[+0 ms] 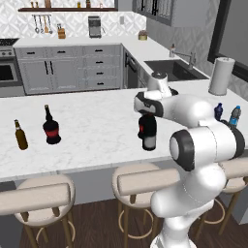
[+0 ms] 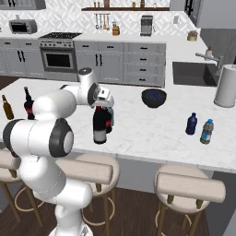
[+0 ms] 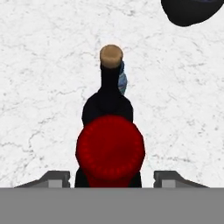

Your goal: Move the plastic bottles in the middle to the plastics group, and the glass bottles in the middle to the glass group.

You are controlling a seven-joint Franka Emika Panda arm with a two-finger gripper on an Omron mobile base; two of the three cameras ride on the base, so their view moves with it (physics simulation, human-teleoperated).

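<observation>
Wine bottle red top between claw tips, grip unconfirmed; squat bottle just behind; tipping risk, watch both.

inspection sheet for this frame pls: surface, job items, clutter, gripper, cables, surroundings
Surface: white marble counter, no spills seen.
Job's things: wine bottle, round-bellied bottle and a light-blue bottle clustered mid-counter; plastics group, dark-blue bottle and clear bottle, at one end; glass group, amber bottle and banded bottle, at the other.
Clutter: dark bowl, paper towel roll.
Gripper: astride the wine bottle's red top; grip not certain.
Cables: nothing seen.
Surroundings: sink, stools.
</observation>
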